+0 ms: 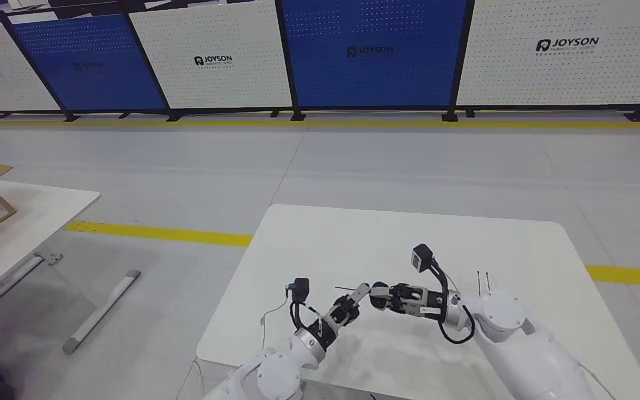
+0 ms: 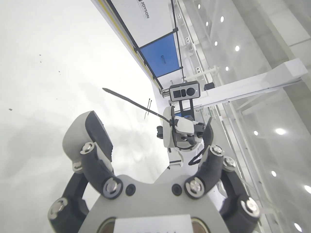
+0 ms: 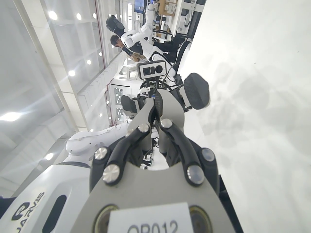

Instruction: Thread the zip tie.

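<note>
**Right gripper pinches zip tie, left gripper wide open**

Right gripper [image 3: 155, 101]: fingers closed down to a thin gap, clamped on one end of the black zip tie [image 2: 131, 102]. Whether that is the head end I can't tell, since the pinch hides it. In the right wrist view a dark strip sits between the closed fingers.

The tie is held above the white table [image 1: 330, 240], well in from its near edge. The free tail sticks out straight from the pinch, pointing left and slightly far, with the tapered tip in the air.

Left gripper [image 2: 150, 118]: jaws spread wide, nothing between the pads. It sits just left of the right gripper and faces it, the two nearly nose to nose. The tail runs out on the far side of the left fingers [image 2: 97, 132]. It looks clear of them, but the top view is too small to be sure there's no contact.

Two spare black zip ties [image 1: 482, 281] lie side by side on the table to the right, well apart from both grippers.
</note>
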You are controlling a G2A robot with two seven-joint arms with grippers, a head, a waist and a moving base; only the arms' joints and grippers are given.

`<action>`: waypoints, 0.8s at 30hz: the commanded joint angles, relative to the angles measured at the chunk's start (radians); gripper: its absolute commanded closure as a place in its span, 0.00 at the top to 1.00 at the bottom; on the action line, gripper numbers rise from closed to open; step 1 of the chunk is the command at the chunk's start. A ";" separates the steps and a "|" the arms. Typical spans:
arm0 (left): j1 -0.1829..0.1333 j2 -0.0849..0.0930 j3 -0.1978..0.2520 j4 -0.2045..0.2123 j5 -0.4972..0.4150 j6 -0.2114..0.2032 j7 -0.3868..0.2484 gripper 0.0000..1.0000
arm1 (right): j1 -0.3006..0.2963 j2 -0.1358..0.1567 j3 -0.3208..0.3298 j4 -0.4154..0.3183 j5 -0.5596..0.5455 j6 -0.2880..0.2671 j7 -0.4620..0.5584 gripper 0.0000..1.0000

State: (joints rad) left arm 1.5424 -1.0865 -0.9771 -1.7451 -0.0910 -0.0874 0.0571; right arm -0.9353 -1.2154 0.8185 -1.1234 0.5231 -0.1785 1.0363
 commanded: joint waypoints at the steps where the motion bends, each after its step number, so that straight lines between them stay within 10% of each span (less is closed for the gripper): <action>1: 0.007 0.004 -0.014 0.001 0.011 -0.019 -0.026 1.00 | -0.005 0.004 0.009 -0.006 0.007 0.010 0.035 0.00; 19: 0.022 0.006 -0.036 -0.006 -0.015 -0.043 -0.051 1.00 | -0.006 0.008 0.022 -0.002 -0.023 0.053 0.028 0.00; 24: -0.001 0.004 -0.066 0.004 -0.220 -0.022 -0.201 1.00 | -0.006 0.008 0.022 -0.002 -0.023 0.053 0.028 0.00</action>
State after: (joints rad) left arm 1.5460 -1.0818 -1.0353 -1.7467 -0.2686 -0.1024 -0.1163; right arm -0.9409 -1.2069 0.8403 -1.1254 0.5004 -0.1252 1.0644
